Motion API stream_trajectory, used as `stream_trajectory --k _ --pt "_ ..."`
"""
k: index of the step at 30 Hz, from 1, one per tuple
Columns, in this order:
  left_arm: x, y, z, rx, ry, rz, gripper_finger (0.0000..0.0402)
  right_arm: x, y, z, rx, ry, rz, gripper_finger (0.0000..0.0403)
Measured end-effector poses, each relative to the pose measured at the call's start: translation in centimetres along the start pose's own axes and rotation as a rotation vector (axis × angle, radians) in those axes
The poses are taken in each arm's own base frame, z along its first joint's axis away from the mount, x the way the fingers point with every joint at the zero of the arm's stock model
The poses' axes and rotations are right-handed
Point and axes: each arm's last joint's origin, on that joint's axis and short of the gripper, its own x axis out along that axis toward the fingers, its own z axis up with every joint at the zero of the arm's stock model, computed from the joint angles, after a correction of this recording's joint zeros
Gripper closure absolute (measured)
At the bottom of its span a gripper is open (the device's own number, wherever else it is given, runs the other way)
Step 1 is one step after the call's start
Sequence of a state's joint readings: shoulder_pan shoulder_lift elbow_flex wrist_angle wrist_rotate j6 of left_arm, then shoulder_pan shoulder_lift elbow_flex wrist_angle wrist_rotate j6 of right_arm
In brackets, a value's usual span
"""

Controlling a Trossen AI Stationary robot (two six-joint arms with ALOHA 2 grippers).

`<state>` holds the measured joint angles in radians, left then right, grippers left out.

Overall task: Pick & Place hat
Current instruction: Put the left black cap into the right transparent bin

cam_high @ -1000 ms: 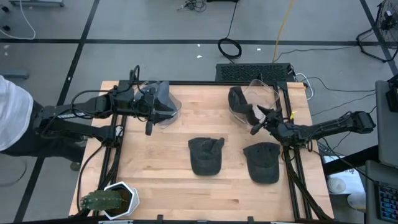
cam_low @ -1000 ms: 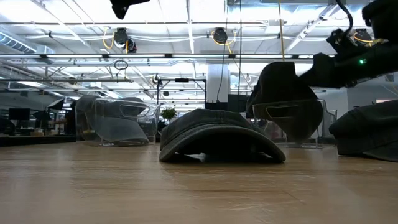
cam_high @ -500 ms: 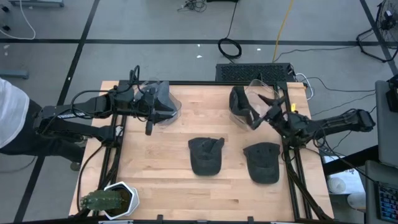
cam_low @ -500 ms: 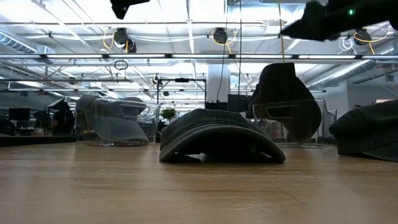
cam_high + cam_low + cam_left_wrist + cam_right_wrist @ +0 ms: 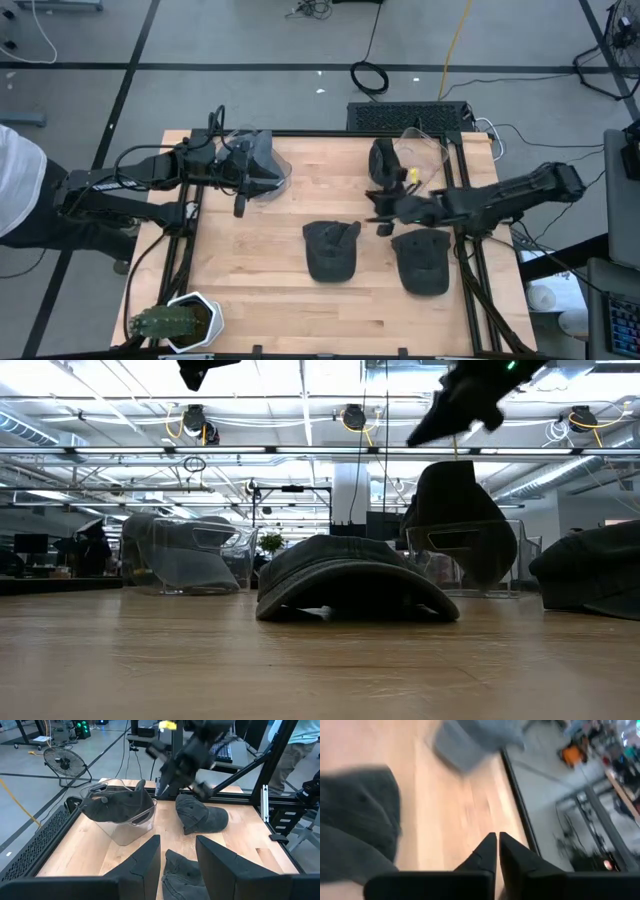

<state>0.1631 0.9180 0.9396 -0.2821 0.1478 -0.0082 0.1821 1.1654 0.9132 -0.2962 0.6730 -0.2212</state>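
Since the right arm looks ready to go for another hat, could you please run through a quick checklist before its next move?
1. Right tool empty: ok, fingers shut on nothing.
2. Right tool open for a grasp: not ok.
3. Hat seated in right clear stand: not ok, tipped up at its left side.
4. Two hats lying flat on table: ok, middle hat, right hat.
5. Left tool out of the way: ok, at left stand.
6. Left tool's grip: empty, part open.
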Motion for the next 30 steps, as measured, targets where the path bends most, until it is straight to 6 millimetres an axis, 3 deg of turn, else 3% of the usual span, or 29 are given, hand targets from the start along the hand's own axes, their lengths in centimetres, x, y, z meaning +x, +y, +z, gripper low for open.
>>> stream_trajectory --k 5,11,22,30 --pt "0.0 0.0 0.0 0.0 0.001 0.0 0.027 3.0 0.6 -1.0 -0.001 0.142 -0.026 0.0402" --pt "0.0 0.0 0.0 -0.004 0.005 0.0 0.027 4.9 -1.1 -3.2 0.07 0.328 -0.104 0.0403" --pt "0.0 0.0 -0.1 -0.007 0.007 0.0 0.027 2.9 -5.2 -4.8 0.189 0.423 -0.407 0.0403" --pt "0.0 0.0 -0.1 -0.01 0.007 0.0 0.027 1.8 -7.4 -8.8 0.399 0.721 -0.42 0.0403"
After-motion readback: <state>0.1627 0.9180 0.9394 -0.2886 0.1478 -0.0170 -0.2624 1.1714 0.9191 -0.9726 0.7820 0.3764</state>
